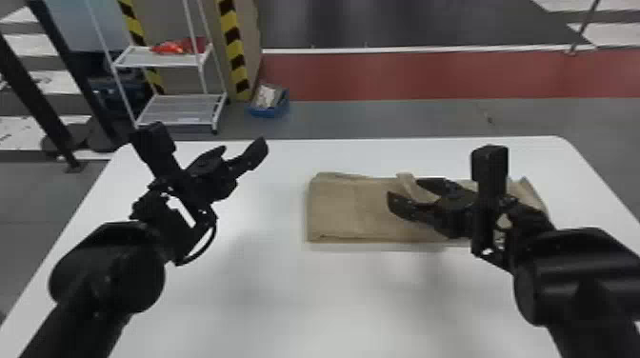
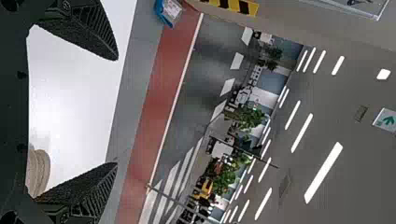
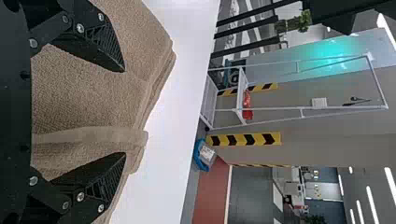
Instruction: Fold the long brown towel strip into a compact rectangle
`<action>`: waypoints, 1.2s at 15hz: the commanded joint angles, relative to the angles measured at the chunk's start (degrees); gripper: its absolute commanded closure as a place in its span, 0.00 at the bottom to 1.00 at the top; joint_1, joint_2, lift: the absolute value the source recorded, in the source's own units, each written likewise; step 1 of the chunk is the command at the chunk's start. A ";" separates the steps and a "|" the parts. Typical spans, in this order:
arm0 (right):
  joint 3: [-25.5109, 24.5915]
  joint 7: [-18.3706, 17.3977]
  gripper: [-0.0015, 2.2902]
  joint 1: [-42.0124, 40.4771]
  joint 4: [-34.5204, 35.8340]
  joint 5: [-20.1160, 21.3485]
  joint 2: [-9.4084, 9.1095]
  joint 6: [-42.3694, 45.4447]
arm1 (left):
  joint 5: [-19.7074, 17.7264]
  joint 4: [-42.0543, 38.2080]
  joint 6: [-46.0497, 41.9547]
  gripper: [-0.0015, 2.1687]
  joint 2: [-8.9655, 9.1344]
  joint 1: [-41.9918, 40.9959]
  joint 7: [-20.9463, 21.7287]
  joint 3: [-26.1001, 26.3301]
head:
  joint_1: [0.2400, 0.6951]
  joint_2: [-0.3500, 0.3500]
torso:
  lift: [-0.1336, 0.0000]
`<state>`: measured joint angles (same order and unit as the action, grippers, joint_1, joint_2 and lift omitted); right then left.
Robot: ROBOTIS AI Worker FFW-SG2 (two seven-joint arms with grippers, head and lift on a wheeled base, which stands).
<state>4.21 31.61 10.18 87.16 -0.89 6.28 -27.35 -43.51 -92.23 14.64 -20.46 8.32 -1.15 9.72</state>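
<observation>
- Right tool, black with two flat fingers, is spread wide over the brown woven towel strip, with no cloth pinched between its tips; whether it touches the towel, I cannot tell.
- Left tool, the black matching one, is also wide and holds nothing, well apart from the towel on its right.
- The towel lies flat on the white smooth-topped surface, in the robot's right half.
- Done: it is already a broad, layered rectangle, with stacked edges along one side and a paler brown cloth band across its top.
- Left to do: the towel's right end looks uneven, one corner rising to a point. I judge the fold well along, with perhaps another fold or some squaring to come.
- Edges: the surface's far rim runs behind the towel, with only a modest white strip between; its right rim slopes past the towel's right end, beneath the right arm's side.
- Room: the widest stretches of white lie to the towel's left and on its near side, so bringing the right end leftward looks easiest. Moving both tools over the towel together could crowd them.
</observation>
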 commanded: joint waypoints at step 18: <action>-8.07 -3.31 0.44 1.60 -6.30 -4.30 0.22 -1.09 | 0.09 0.29 -0.62 0.04 0.07 -1.82 0.63 -0.67 | 1.00 0.54 | 0.04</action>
<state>-3.47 28.84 11.94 81.32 -5.08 6.53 -28.91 -43.36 -91.84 14.02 -20.39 6.62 -0.52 9.05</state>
